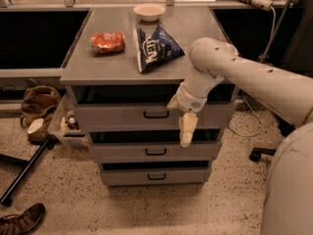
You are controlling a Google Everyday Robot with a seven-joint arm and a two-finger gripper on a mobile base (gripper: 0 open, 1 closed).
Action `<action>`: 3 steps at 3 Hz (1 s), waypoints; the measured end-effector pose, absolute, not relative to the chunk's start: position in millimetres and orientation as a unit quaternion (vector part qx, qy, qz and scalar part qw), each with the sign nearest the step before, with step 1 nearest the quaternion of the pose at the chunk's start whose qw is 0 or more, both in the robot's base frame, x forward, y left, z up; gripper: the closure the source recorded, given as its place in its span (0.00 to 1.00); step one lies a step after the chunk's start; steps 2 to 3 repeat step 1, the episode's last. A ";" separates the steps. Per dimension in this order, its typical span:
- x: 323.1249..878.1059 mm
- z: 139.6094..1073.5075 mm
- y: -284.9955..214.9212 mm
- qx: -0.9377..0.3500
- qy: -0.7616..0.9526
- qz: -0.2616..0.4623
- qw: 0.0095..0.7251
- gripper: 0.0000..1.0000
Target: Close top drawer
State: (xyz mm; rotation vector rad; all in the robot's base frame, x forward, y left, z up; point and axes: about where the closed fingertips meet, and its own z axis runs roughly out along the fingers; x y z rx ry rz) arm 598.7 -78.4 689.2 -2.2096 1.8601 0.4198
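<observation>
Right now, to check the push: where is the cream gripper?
Camera view, right of centre: the cream gripper points down in front of the flat front of the wide grey metal top drawer, just right of its small dark loop handle.
</observation>
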 end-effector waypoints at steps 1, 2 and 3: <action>598.7 689.2 -78.4 -0.752 0.633 0.143 0.111 0.00; 598.7 689.2 -78.4 -0.752 0.633 0.143 0.111 0.00; 598.7 689.2 -78.4 -0.752 0.633 0.143 0.111 0.00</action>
